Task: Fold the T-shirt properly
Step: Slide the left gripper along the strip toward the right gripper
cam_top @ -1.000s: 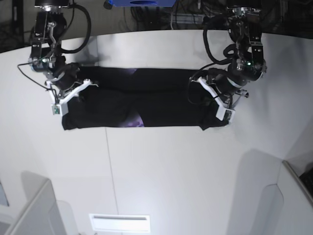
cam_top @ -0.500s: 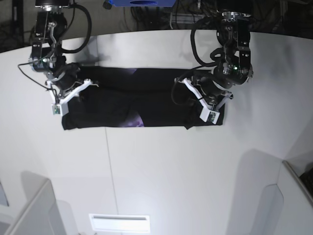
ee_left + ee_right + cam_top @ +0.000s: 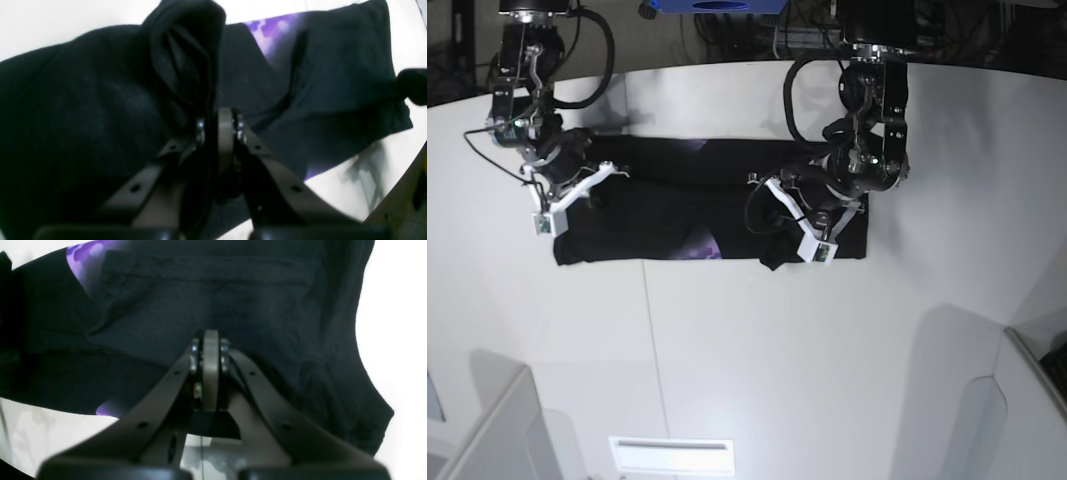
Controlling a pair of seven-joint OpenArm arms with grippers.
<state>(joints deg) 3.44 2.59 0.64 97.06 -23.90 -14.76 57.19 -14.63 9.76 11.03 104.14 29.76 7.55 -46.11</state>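
Table, T-shirt and 2 grippers: a side fold in hand.
On the white table (image 3: pixel 727 350), the black T-shirt (image 3: pixel 652 220) lies as a long strip at the far middle, with 2 patches of purple print (image 3: pixel 85 265) showing. The left gripper (image 3: pixel 219 115), on the right of the base view, has its fingers clamped on the T-shirt's raised fold, I judge to bring this end inward over the strip. The right gripper (image 3: pixel 210 335), at the left part, has its fingers together over the cloth, probably to keep that end steady; whether they pinch it, I cannot tell. I see no container with things inside.
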